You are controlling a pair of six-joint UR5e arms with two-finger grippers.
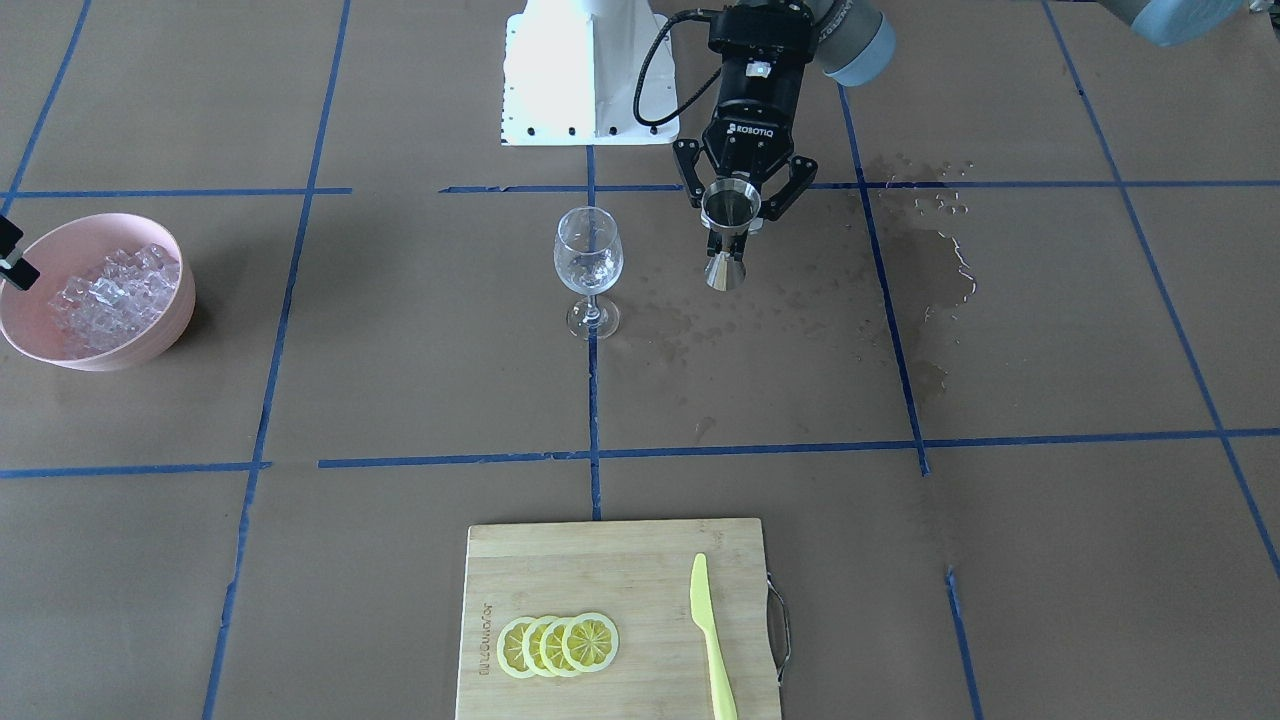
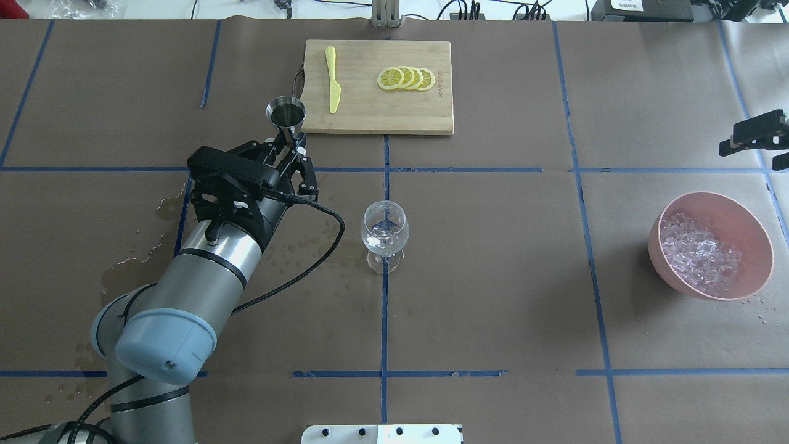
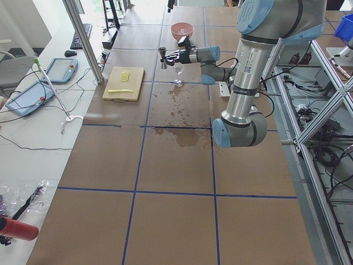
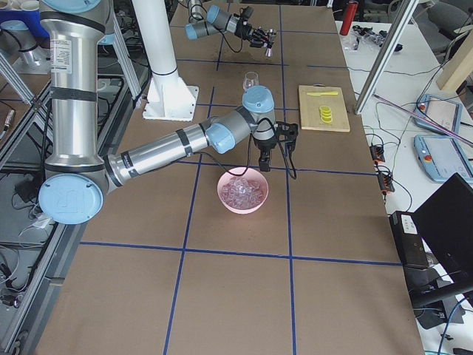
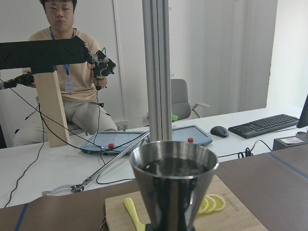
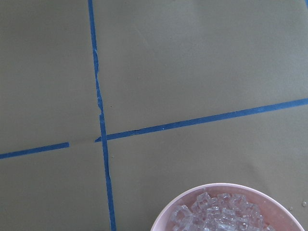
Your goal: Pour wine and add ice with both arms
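Observation:
My left gripper (image 1: 733, 215) is shut on the waist of an upright steel jigger (image 1: 728, 240), held above the table beside the wine glass (image 1: 588, 265). In the left wrist view the jigger (image 5: 173, 187) holds clear liquid. From overhead the jigger (image 2: 286, 116) sits ahead of the left gripper (image 2: 291, 147), to the left of the glass (image 2: 385, 231). The ice (image 2: 703, 253) fills a pink bowl (image 2: 749, 216) at the right. My right gripper (image 2: 755, 151) hangs past the bowl's far side, its fingers apart and empty. The ice (image 6: 216, 216) shows at the bottom of the right wrist view.
A wooden cutting board (image 2: 370, 111) at the far edge carries lemon slices (image 2: 407, 78) and a yellow-green knife (image 2: 333, 86). Wet spill marks (image 2: 142, 259) lie under my left arm. The white pedestal (image 1: 590, 70) stands at the robot's side.

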